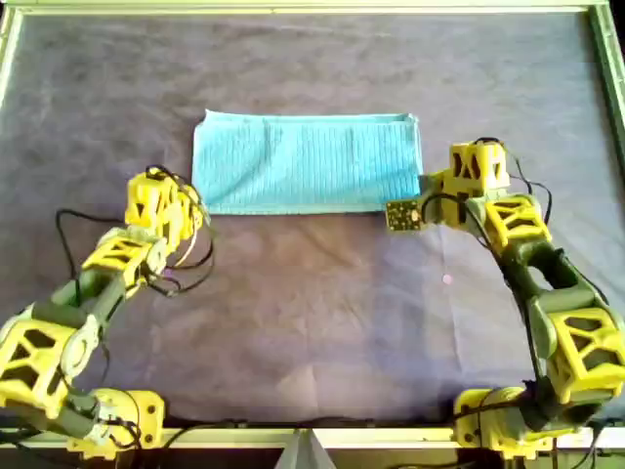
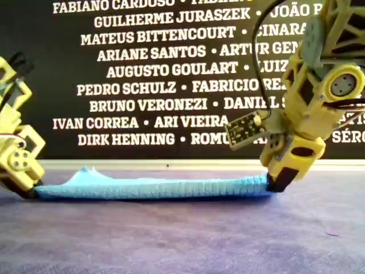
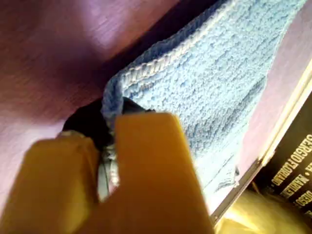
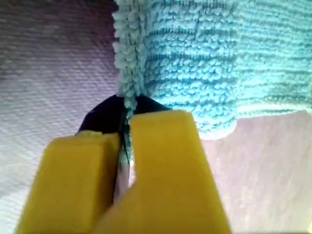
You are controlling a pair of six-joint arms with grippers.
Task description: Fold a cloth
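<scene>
The cloth (image 1: pixel 308 161) lies as a long band across the far half of the table covering (image 1: pixel 322 322), running left to right in the overhead view, flat except for a small ridge near the exterior view's left end. My first gripper (image 3: pixel 109 146) is clamped on 1 corner of it, and my second gripper (image 4: pixel 126 141) is pinched tight on a hemmed edge beside another corner. Overhead, 1 arm (image 1: pixel 161 210) sits at the band's near left corner and the other arm (image 1: pixel 474 176) at its near right corner (the wrist views do not settle which is which).

The band looks doubled over already, so I judge the step in hand to be another fold from the near edge. To do it well, raise both corners together and level, keep the edge taut between them, carry it straight to the far edge and match the hems before letting go. Uneven height would skew the fold.

Hard to tell: how many layers each pinch holds, since the yellow fingers (image 4: pixel 165 161) cover the bite. The first wrist view is blurred, and the arms' upper parts are cut off in the exterior view.
</scene>
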